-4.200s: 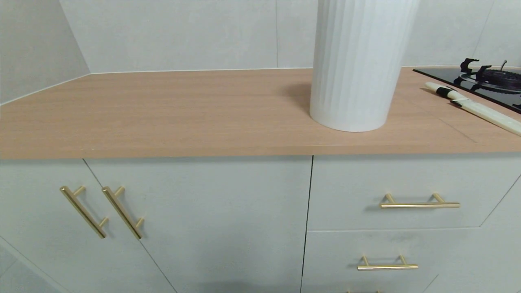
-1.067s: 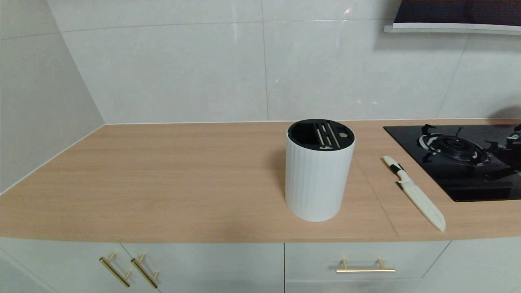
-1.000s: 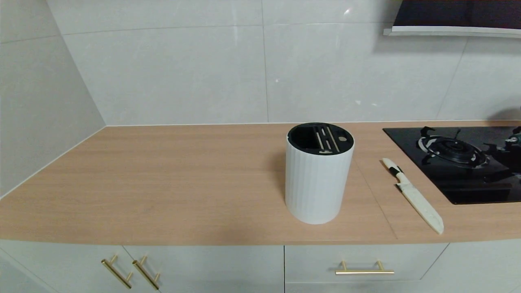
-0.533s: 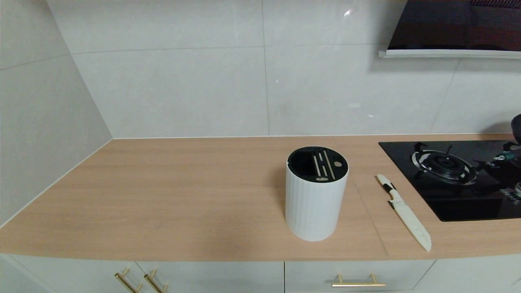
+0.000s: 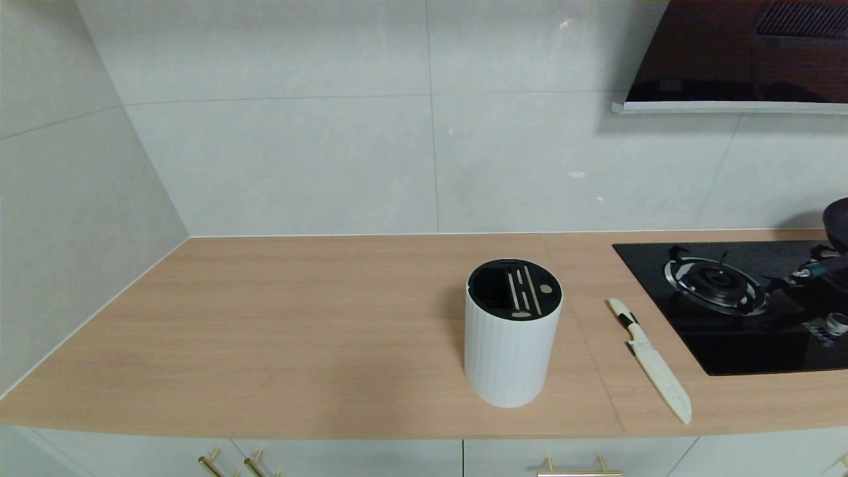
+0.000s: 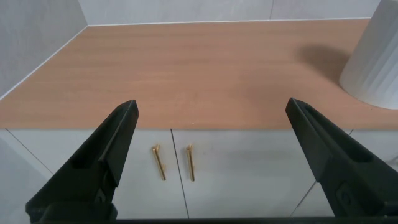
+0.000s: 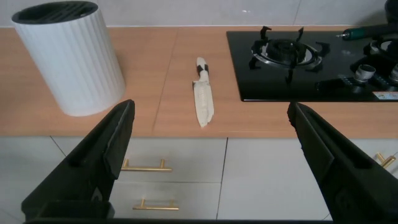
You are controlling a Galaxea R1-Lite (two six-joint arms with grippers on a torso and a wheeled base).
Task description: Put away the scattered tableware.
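A white ribbed knife holder [image 5: 509,334] with a black slotted top stands on the wooden counter [image 5: 298,318]. To its right lies a cream knife [image 5: 649,360] with a black band on its handle, blade toward the counter's front edge. My left gripper [image 6: 211,155] hangs open in front of the cabinet doors, left of the holder [image 6: 376,59]. Before the drawers my right gripper [image 7: 208,155] is open too, facing the knife [image 7: 203,99] and the holder [image 7: 69,56]. Neither gripper has anything between its fingers.
A black gas hob [image 5: 729,301] with a burner takes up the counter's right end, under a dark range hood [image 5: 742,56]. Tiled walls close the back and left. Gold handles [image 6: 174,163] mark the cabinet doors, and drawer handles [image 7: 144,165] sit below the knife.
The head camera has risen and tilted, so the holder's top, the wall and the hood come into view. Holder and knife keep their places on the counter.
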